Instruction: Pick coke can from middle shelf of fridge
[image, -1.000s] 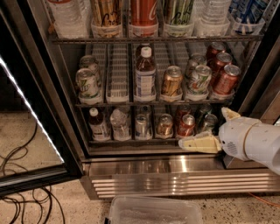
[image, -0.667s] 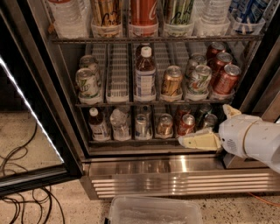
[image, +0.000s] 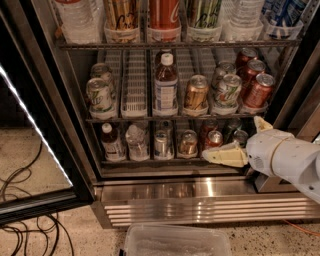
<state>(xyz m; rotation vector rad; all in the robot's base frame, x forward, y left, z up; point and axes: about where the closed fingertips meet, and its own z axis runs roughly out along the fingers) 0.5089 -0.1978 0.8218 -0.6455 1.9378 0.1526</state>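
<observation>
Your coke can (image: 258, 91) stands at the front of the rightmost lane on the middle shelf (image: 135, 119). Two more red cans (image: 249, 70) queue behind it in the slotted tray, so the front one is the one to take. A green-and-white can (image: 227, 92) sits just beside it on the left, and the fridge (image: 200, 200) frame closes in on the right, leaving little sideways room. The pincer (image: 232, 140) hangs lower, before the bottom shelf (image: 150, 161), fingers spread wide and empty. You'll likely need to rise and enter above the front rail.
</observation>
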